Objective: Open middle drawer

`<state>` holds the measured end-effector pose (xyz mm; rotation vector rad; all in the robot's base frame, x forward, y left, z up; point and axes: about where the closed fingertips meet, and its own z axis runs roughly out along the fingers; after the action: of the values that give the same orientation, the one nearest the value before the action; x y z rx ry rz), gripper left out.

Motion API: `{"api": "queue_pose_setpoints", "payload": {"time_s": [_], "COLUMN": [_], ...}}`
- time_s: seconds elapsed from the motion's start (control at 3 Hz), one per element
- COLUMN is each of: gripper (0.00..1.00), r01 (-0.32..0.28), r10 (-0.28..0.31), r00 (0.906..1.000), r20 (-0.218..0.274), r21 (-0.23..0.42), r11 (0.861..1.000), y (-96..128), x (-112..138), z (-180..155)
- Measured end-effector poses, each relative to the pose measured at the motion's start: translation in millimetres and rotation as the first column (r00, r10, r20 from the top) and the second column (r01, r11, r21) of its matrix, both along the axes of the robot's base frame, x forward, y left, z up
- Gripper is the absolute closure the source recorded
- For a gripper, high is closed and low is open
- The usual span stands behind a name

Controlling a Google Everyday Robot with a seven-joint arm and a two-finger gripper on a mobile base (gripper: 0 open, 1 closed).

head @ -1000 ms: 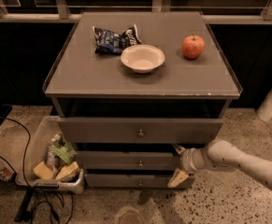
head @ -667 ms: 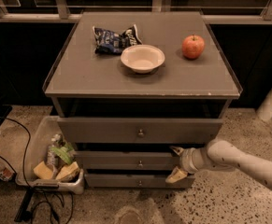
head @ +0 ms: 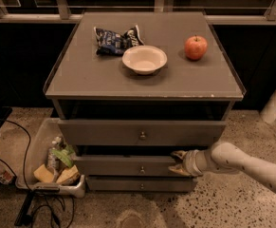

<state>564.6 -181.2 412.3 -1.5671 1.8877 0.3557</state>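
The white-sleeved arm reaches in from the right, and its gripper (head: 177,162) sits against the right end of the grey-brown wooden middle drawer (head: 123,166). Its two tan fingers (head: 178,154) are spread apart, one near the panel's upper edge and one lower. That drawer lies between the tall top drawer (head: 140,133) and the slim bottom one (head: 140,184). On the grey cabinet top (head: 90,75) rest a red apple (head: 195,47), a white bowl (head: 144,59) and a blue snack bag (head: 116,39).
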Motion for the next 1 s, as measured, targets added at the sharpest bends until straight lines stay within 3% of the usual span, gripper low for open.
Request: {"api": "queue_pose_setpoints", "payload": {"time_s": [0.33,0.67,1.0], "gripper": [0.87,1.0,1.0], "r01": [-0.003,-0.003,0.015], "r10": [0.003,0.003,-0.015], "r00": [1.0,1.0,0.9998], "r20": [-0.01,-0.01,-0.015], "r21": [0.002,0.002,0.009], "r11": [1.0,1.0,1.0], "y": [-1,-1,-4], "x": [-10,-10,-27], "z": [-1,5,6]}}
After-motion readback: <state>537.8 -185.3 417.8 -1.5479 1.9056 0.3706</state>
